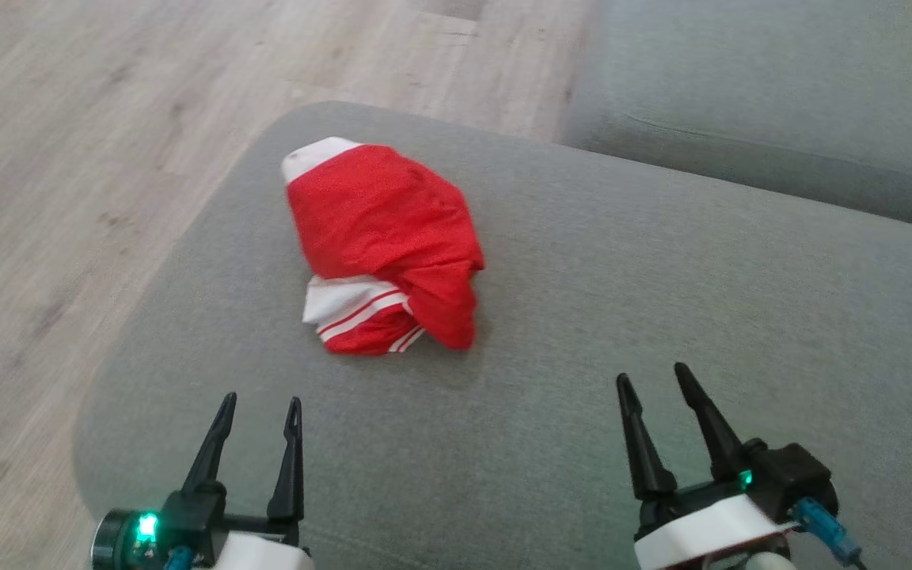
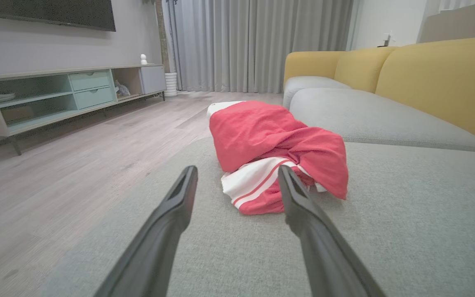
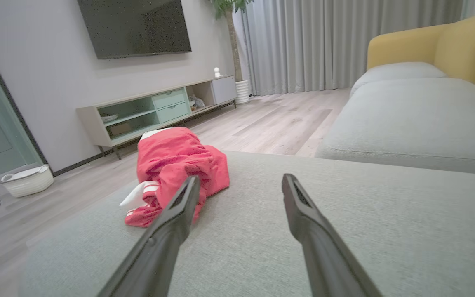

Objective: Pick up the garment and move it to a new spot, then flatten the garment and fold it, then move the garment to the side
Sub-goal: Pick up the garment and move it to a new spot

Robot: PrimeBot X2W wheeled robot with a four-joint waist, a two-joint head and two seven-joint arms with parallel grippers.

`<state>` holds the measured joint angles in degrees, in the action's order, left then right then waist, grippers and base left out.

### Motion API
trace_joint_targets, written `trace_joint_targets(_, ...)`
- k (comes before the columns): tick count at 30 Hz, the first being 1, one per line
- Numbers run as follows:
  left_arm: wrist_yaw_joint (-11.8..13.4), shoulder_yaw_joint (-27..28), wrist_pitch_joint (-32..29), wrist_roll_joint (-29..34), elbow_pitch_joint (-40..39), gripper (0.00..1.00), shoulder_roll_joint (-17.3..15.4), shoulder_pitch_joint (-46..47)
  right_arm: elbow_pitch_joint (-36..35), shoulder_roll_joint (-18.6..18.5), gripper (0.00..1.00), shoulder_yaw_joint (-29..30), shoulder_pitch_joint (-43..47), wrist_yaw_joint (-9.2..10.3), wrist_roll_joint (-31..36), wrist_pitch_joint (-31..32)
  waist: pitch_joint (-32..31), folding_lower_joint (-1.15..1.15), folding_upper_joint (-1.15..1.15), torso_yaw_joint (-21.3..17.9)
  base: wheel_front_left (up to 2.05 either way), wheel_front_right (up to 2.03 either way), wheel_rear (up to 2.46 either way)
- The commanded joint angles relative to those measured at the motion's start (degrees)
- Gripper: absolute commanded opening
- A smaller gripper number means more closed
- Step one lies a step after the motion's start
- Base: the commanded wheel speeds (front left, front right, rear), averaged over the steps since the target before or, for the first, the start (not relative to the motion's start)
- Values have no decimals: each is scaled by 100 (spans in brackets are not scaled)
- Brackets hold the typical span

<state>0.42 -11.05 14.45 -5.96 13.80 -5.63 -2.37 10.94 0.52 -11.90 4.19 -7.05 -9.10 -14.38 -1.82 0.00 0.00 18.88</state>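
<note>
The garment (image 1: 385, 241) is red with white striped trim, bunched in a heap on the grey sofa cushion (image 1: 622, 301), toward its far left part. In the left wrist view the garment (image 2: 270, 144) lies just beyond the fingertips; in the right wrist view the garment (image 3: 175, 165) lies ahead and to the left. My left gripper (image 1: 258, 409) hovers open near the cushion's front edge, short of the heap. To the right, my right gripper (image 1: 652, 378) is open too, with nothing between its fingers.
Wooden floor (image 1: 68, 158) lies left of and beyond the cushion's rounded edge. A second grey cushion (image 1: 780, 103) sits at the back right, with yellow backrests (image 2: 435, 78) behind. A low TV cabinet (image 3: 159, 109) and a white basket (image 3: 27, 179) stand across the room.
</note>
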Motion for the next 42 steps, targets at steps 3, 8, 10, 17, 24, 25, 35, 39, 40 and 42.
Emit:
trace_joint_targets(3,-24,209,55,57,-157,100,-33,143,-166,-52,100,-255,-147,-44,-30,-62,1,0,0,319,0,0,0)
trace_joint_targets(8,-58,227,55,75,-159,100,-33,130,-131,-52,100,-411,-165,-44,-27,-62,4,0,0,484,0,0,0)
trace_joint_targets(10,-62,234,55,85,-165,100,-31,127,-122,-52,100,-451,-171,-44,-17,-62,3,0,0,510,0,0,0)
trace_joint_targets(17,-259,296,55,97,-289,100,-206,368,-120,-52,100,-492,-219,-44,14,-62,129,0,0,348,0,0,0)
trace_joint_targets(24,-721,-11,-408,180,143,100,-1014,2013,-280,-52,100,-501,-437,-44,188,-62,735,0,0,25,0,0,0)
trace_joint_targets(25,-754,-142,-587,184,259,100,-1185,2344,-283,-52,100,-505,-485,-44,228,-62,836,0,0,-31,0,0,0)
trace_joint_targets(35,-789,-2923,-2640,-2614,1137,100,-2994,5110,-304,-52,100,-550,-1041,-44,384,-62,1720,0,0,-634,0,0,0)
trace_joint_targets(39,-790,-3794,-3043,-3680,1150,100,-3491,5663,-324,-52,100,-632,-1159,-44,357,-62,1913,0,0,-819,0,0,0)
trace_joint_targets(40,-790,-3972,-3082,-3861,1162,100,-3579,5780,-331,-52,100,-646,-1186,-44,357,-62,1959,0,0,-860,0,0,0)
trace_joint_targets(42,-790,-4284,-3084,-4154,1210,100,-3724,5995,-343,-52,100,-658,-1233,-44,365,-62,2053,0,0,-932,0,0,0)
